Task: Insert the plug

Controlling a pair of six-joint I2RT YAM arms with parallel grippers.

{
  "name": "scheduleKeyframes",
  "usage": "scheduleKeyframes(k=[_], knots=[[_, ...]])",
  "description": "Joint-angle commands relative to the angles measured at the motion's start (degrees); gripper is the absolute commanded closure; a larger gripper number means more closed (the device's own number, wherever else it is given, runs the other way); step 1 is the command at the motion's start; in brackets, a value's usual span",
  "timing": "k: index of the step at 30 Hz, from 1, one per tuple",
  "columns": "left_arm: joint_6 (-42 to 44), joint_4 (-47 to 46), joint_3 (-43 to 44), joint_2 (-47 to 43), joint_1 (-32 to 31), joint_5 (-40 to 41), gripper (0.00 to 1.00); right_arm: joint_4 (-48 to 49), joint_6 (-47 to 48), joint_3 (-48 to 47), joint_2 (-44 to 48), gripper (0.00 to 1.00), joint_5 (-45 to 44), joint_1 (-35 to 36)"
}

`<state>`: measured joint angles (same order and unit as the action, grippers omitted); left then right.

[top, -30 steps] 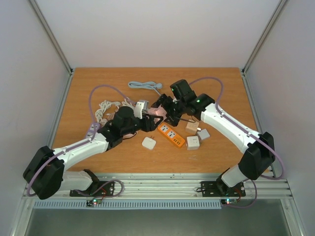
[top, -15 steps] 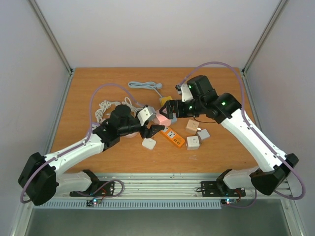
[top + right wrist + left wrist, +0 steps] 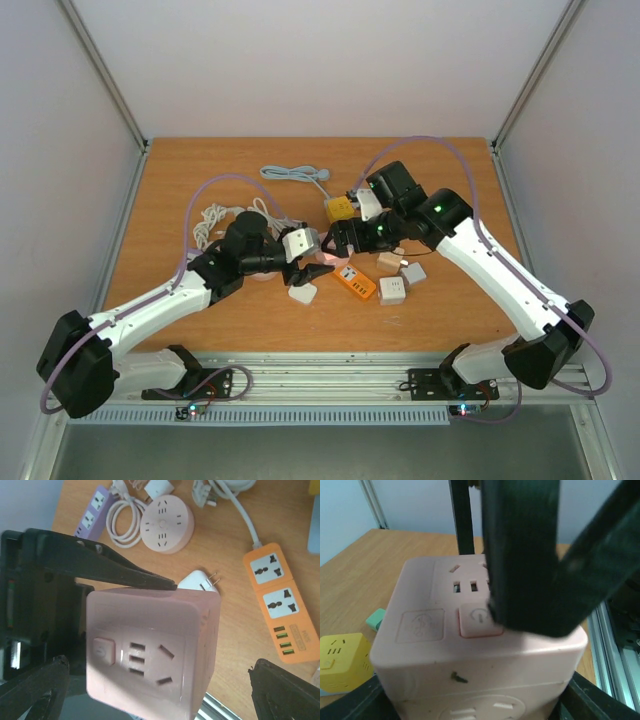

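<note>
Here a smooth, round-cornered pink plastic cube socket (image 3: 470, 650) is gripped by the left pincer (image 3: 475, 702); the right pincer (image 3: 160, 687) is spread open around it, its ends cut off.

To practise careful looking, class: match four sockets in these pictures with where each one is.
1 pink cube socket
2 orange power strip
3 round pink socket
4 yellow cube socket

a beside a coiled white cable
b held above the table
c next to a small green block
d at the right edge, right wrist view

Pairs: 1b, 2d, 3a, 4c.
</note>
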<state>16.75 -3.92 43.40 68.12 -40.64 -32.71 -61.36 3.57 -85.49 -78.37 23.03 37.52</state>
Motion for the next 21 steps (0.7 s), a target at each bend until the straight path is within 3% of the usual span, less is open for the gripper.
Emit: scheduleKeyframes(k=[1, 7, 15, 18, 21], knots=[[2.1, -2.3, 1.6, -0.8, -0.3, -1.5, 0.68, -0.1, -2.7, 1.4, -2.0, 0.01, 0.0, 1.6], [2.2, -1.0, 1.4, -0.9, -0.3, -0.6, 0.67, 1.6, -7.4, 3.6, -4.2, 0.08, -1.8, 2.9], [-0.2, 1.0, 0.9, -3.0, -0.3, 0.1, 0.61, 3.3, -14.3, 6.3, -3.4, 0.46, -7.8, 3.0], [-1.9, 1.4, 0.7, -4.0, -0.3, 0.3, 0.54, 4.9, -15.8, 7.0, -2.0, 0.57, -8.1, 3.0], [-4.1, 0.9, 0.5, -5.0, -0.3, 0.7, 0.44, 6.5, -16.6, 6.9, -0.7, 0.61, -7.3, 2.9]])
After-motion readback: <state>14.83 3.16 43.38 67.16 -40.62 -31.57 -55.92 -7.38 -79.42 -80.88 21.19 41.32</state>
